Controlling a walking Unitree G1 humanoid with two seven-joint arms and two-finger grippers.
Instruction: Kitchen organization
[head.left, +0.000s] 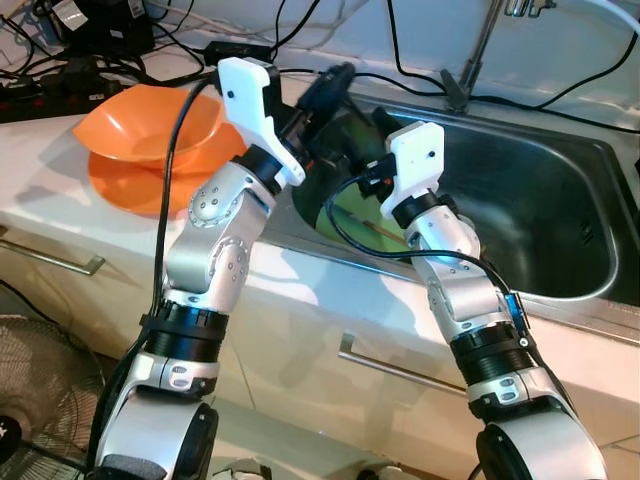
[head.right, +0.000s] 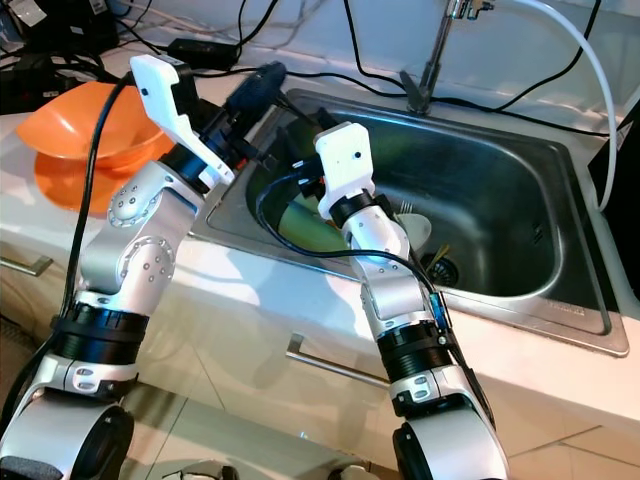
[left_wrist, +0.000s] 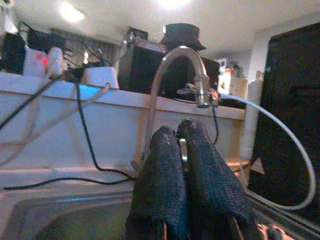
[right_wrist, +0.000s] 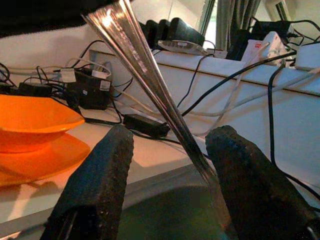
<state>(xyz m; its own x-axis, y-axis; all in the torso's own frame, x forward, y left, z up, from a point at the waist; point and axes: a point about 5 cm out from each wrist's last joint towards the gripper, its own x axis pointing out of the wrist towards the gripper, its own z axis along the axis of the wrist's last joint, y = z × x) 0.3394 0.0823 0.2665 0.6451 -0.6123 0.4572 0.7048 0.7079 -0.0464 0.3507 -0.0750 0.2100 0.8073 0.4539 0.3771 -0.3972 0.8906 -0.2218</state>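
Note:
My left gripper (head.left: 335, 80) is raised over the left end of the steel sink (head.left: 560, 210) and is shut on a thin metal utensil (left_wrist: 183, 150). In the right wrist view the utensil's long shiny handle (right_wrist: 150, 75) slants down between the two pads of my right gripper (right_wrist: 172, 135). That gripper is open, and I cannot tell whether a pad touches the handle. My right gripper (head.right: 300, 135) sits just below the left one, over the sink's left part, above a green plate (head.right: 300, 228).
An orange bowl (head.left: 150, 120) rests on an orange plate (head.left: 120, 190) on the counter to the left. The faucet (head.right: 432, 55) stands behind the sink, with a white hose (head.right: 590, 60) and black cables along the back wall. A pale utensil (head.right: 415, 232) lies near the drain (head.right: 440, 268).

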